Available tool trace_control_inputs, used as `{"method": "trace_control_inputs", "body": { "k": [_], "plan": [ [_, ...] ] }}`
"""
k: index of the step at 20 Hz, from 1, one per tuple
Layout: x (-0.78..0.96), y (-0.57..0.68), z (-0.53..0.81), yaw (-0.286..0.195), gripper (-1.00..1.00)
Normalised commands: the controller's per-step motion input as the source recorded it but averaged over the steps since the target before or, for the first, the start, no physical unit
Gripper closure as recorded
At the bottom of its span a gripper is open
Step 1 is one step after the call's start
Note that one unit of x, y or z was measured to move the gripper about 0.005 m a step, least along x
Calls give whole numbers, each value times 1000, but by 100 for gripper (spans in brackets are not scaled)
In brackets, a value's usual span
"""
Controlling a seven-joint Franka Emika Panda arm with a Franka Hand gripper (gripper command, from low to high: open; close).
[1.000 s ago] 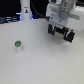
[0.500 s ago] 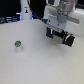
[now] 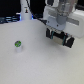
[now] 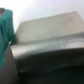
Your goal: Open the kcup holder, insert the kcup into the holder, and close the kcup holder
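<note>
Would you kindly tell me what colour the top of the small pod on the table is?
Bright green; the pod shows best in the exterior view.

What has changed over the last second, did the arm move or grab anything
The arm has moved. The gripper hangs over the exterior view's right of the table, visibly lower in the view than it was a second ago, and slightly further left. It has not taken hold of the kcup, which sits in the same spot on the left, well apart from the gripper.

white tabletop (image 3: 30,65) — dark backdrop (image 3: 10,10)
</note>
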Motion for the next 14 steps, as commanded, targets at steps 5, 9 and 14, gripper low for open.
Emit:
{"method": "trace_control_inputs", "body": {
  "k": [5,9,14],
  "plan": [
    [10,-517,282,-138,-100],
    [-113,-478,269,-212,-100],
    [-223,-397,230,-230,-100]
  ]
}}
